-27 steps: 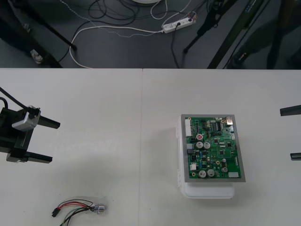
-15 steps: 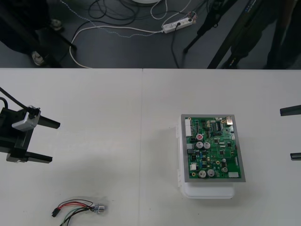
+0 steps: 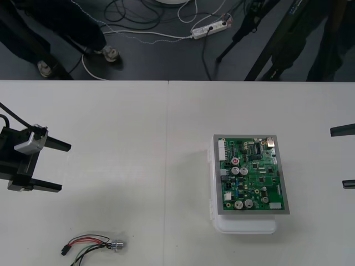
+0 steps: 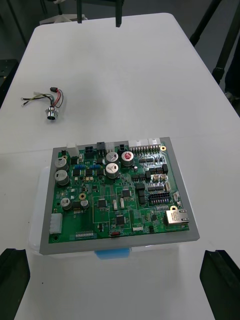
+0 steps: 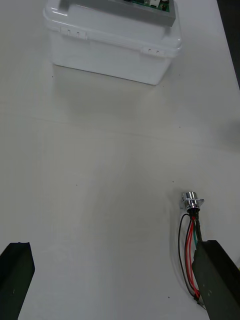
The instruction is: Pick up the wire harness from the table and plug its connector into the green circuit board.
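Your left gripper [image 3: 52,166] stands at the table's [image 3: 138,122] left edge, its fingers [image 3: 58,146] spread wide over bare surface. Your right gripper [image 3: 345,157] waits at the right edge, likewise wide open, its fingers [image 4: 222,285] standing apart to the right of the board [image 4: 117,195].

The harness [image 3: 91,245] lies flat on the table, close to the near edge on your left side and nearer to you than the left gripper. Its plug [image 3: 64,251] points toward the left edge and its socket [image 3: 116,245] toward the middle. From the left wrist, the socket [image 5: 191,200] sits just ahead of one finger [image 5: 217,280], with the wires [image 5: 189,245] running back along that finger's inner side.

The board [image 3: 250,174] sits level on its white base [image 3: 244,226], right of the table's middle and well apart from the harness. Note a broad stretch of bare table between harness and base, a narrower bare strip between the board and the right gripper, and open surface from the board to the far edge.
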Robot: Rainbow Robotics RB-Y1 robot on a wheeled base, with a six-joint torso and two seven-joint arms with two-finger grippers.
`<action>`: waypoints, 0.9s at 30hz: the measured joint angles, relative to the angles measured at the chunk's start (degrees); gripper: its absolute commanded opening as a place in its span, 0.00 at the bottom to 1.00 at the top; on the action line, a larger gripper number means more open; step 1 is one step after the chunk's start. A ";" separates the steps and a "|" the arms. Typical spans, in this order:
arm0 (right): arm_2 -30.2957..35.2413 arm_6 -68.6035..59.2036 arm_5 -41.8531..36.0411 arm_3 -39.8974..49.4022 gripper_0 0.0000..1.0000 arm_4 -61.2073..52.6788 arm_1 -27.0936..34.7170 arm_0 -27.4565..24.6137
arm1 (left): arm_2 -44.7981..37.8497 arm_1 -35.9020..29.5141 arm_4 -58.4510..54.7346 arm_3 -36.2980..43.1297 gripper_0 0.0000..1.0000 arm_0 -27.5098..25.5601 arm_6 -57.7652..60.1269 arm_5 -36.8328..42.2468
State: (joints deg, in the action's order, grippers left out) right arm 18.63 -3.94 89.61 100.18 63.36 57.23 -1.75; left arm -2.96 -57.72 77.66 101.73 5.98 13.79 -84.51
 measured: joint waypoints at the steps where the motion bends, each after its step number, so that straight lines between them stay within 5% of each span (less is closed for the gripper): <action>1: 0.00 0.00 0.00 0.00 1.00 0.00 0.00 0.00 | 0.00 0.01 0.00 0.00 0.93 0.00 0.00 0.00; 27: 0.00 0.00 0.00 0.00 1.00 0.00 0.00 0.00 | 0.00 0.06 0.00 0.00 0.93 0.00 0.00 0.00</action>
State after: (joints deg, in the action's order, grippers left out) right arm 18.63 -3.94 89.61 100.18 63.36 57.23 -1.75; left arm -2.96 -57.67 77.66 101.73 5.98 13.79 -84.51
